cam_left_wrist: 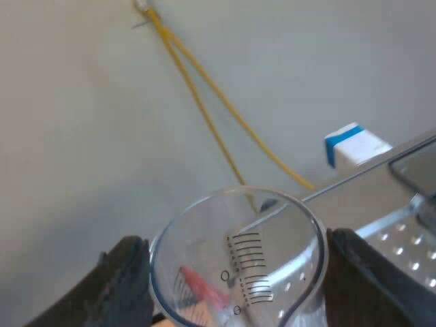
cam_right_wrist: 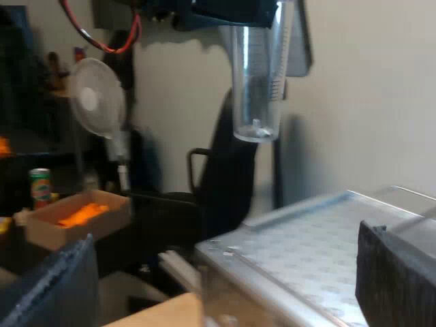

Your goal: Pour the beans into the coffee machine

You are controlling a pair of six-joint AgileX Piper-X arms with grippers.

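My left gripper is shut on the clear measuring glass, one black finger on each side of it. I look down into its round rim past the printed scale marks, and it looks nearly empty. The espresso machine's perforated metal top lies just beyond the glass. From the right wrist view the glass hangs upright in the left gripper, well above the machine's top. My right gripper is open, its fingers wide apart near the machine's edge, with nothing between them.
A yellow cord runs down the pale wall behind the machine, near a blue and white box. Farther off stand a white fan, a cardboard box with orange contents, a can and a dark chair.
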